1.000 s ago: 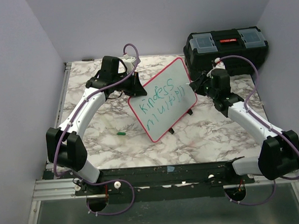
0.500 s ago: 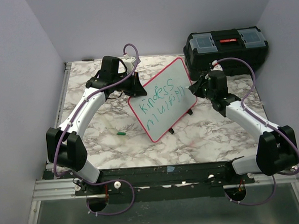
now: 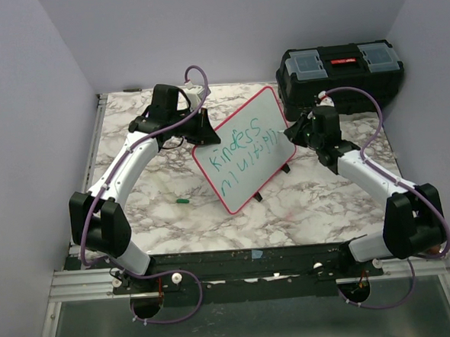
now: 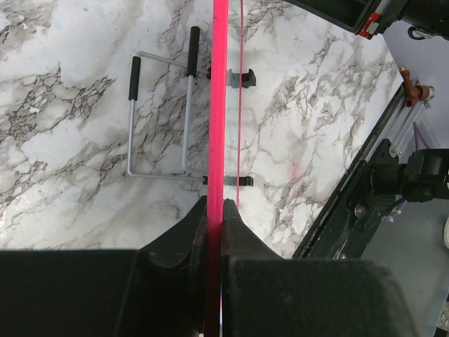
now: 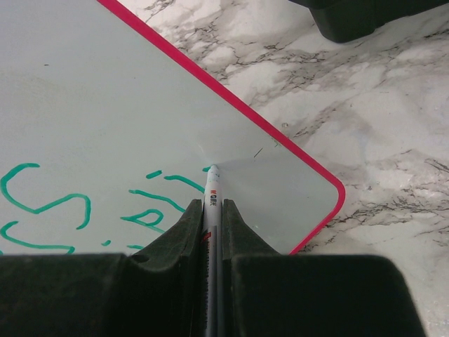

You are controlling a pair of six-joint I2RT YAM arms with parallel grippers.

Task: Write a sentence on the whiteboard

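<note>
The whiteboard (image 3: 247, 153), white with a red-pink rim, stands tilted at the table's middle. Its rim shows edge-on in the left wrist view (image 4: 218, 105). My left gripper (image 3: 201, 130) is shut on the board's far left edge, the jaws pinching the rim (image 4: 215, 210). My right gripper (image 3: 293, 130) is shut on a white marker (image 5: 212, 193), whose tip touches the board face (image 5: 105, 105) near its right corner. The sentence (image 3: 243, 150) is green lettering in two lines, "Kindess" over a scribbly word; its strokes show left of the marker tip (image 5: 154, 203).
A black toolbox (image 3: 340, 71) stands at the back right, just behind my right arm. A small green marker cap (image 3: 182, 201) lies on the marble table left of the board. The board's wire stand (image 4: 165, 116) rests on the table behind it. Purple walls close in both sides.
My right gripper with the marker has moved down slightly. The left arm and the board have not moved.
</note>
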